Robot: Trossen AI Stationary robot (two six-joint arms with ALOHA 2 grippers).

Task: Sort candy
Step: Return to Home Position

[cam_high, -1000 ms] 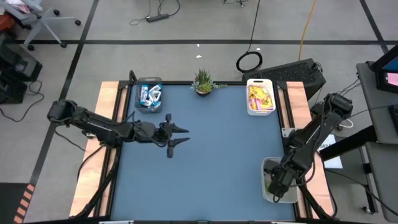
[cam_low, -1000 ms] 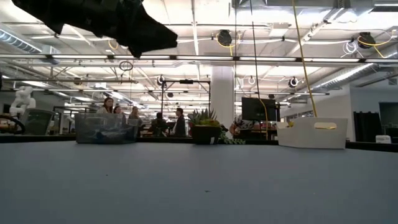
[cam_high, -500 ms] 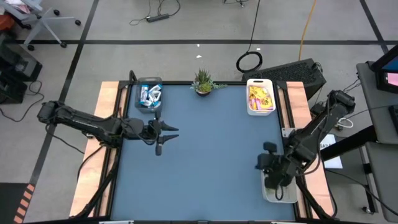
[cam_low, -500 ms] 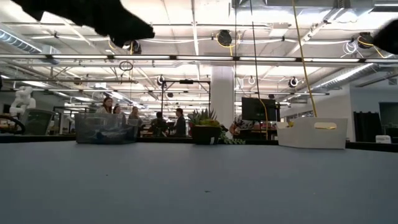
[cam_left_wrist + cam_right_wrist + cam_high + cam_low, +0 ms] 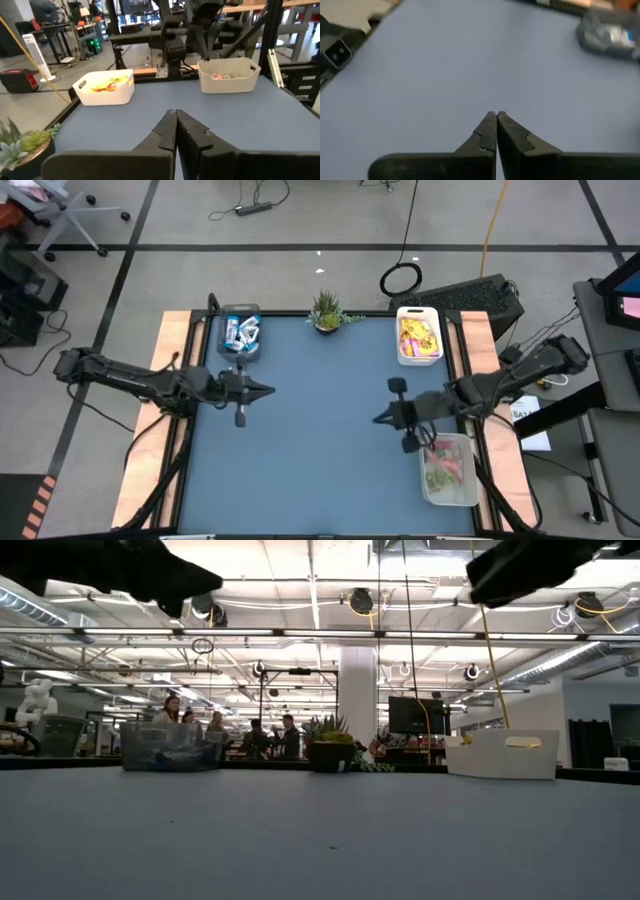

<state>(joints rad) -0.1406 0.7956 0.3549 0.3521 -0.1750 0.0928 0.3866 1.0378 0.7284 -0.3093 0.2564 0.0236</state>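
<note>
The left fingers are clenched tip to tip on nothing, and so are the right fingers. Both hang over bare blue table, tips facing each other with open table between them. In the low view only dark arm parts show, cut off at the upper edge. Just behind and beside the right fingers, at the table's side edge, sits a pale bin of pink and green candy pieces. Ahead of the left fingers, across the table, stands a white bin of yellow candy packs. Close beside the left fingers, at the far edge, a clear dark bin holds blue-and-white bars; it is only a blur in the right wrist view. A potted plant stands farther along that edge.
</note>
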